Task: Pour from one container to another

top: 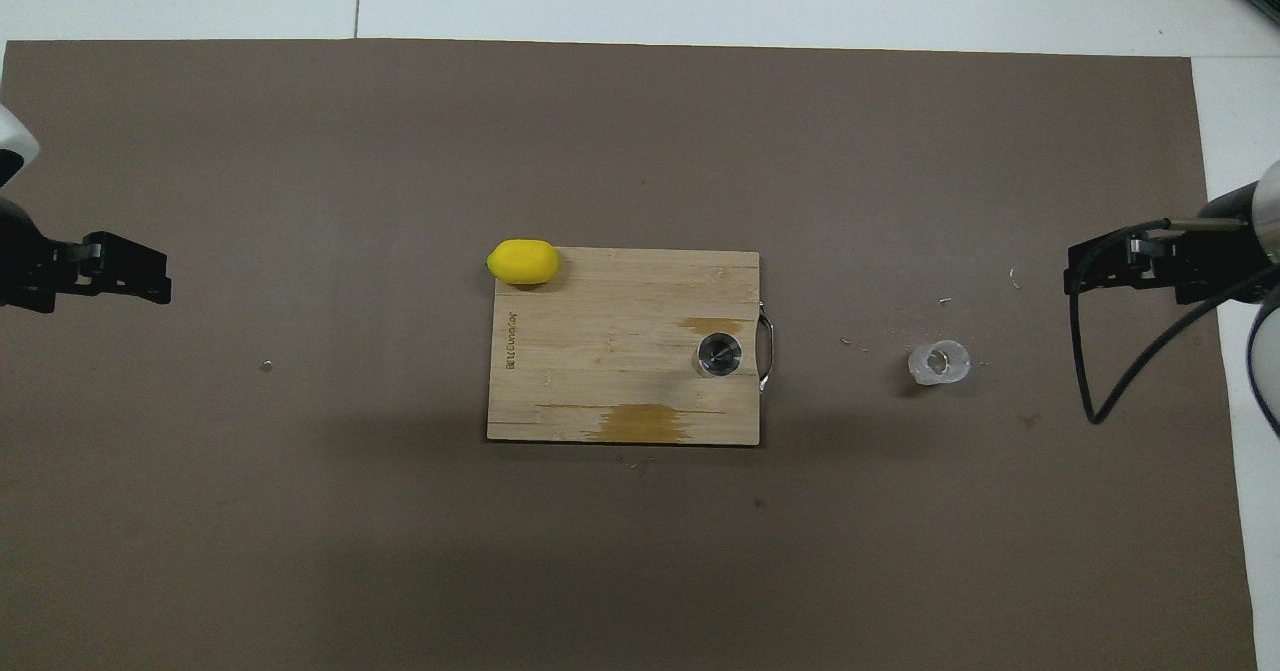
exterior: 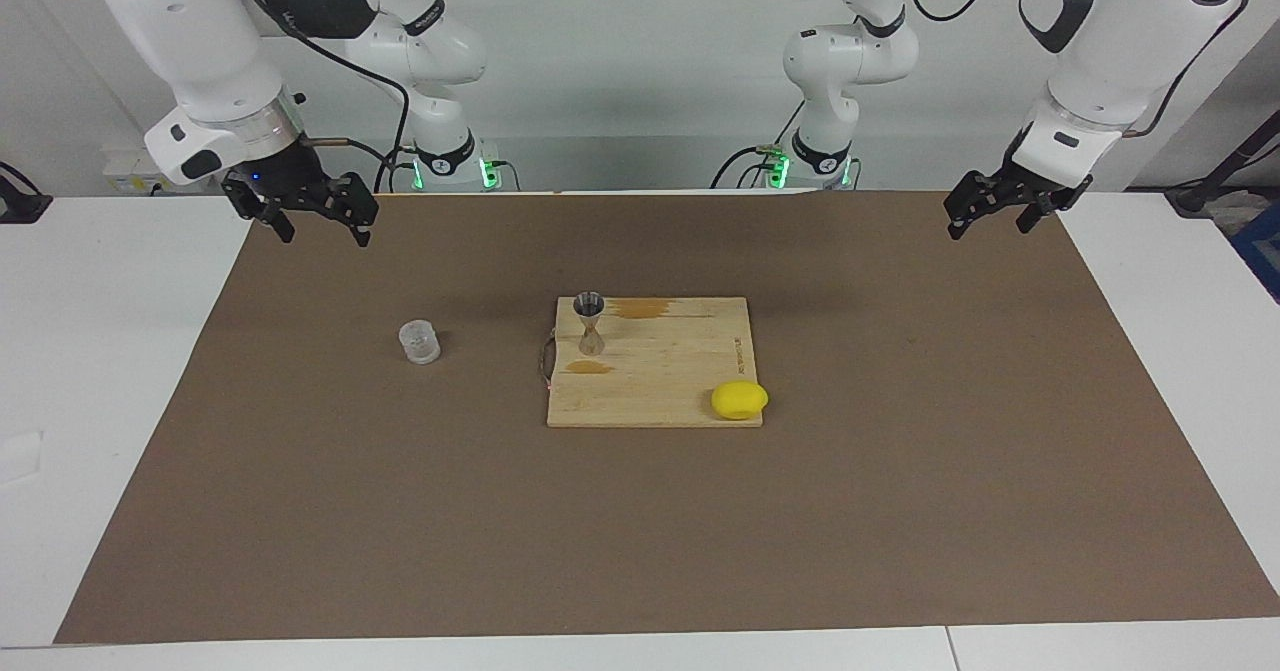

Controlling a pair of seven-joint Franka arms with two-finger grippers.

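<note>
The small clear ribbed cup [exterior: 419,342] [top: 938,362] stands upright on the brown mat, toward the right arm's end of the table. The silver hourglass jigger [exterior: 589,321] [top: 719,354] stands upright on the wooden board, at the board's handle end, beside the cup. My right gripper [exterior: 325,235] [top: 1078,276] hangs open and empty above the mat's edge, well clear of the cup. My left gripper [exterior: 988,228] [top: 150,278] hangs open and empty over the mat at the left arm's end; that arm waits.
The wooden cutting board [exterior: 670,371] [top: 600,351] lies mid-mat with a metal handle [top: 766,351] facing the cup. A yellow lemon [exterior: 739,400] [top: 523,261] rests at the board's corner nearest the left arm. A black cable [top: 1120,391] loops from the right arm.
</note>
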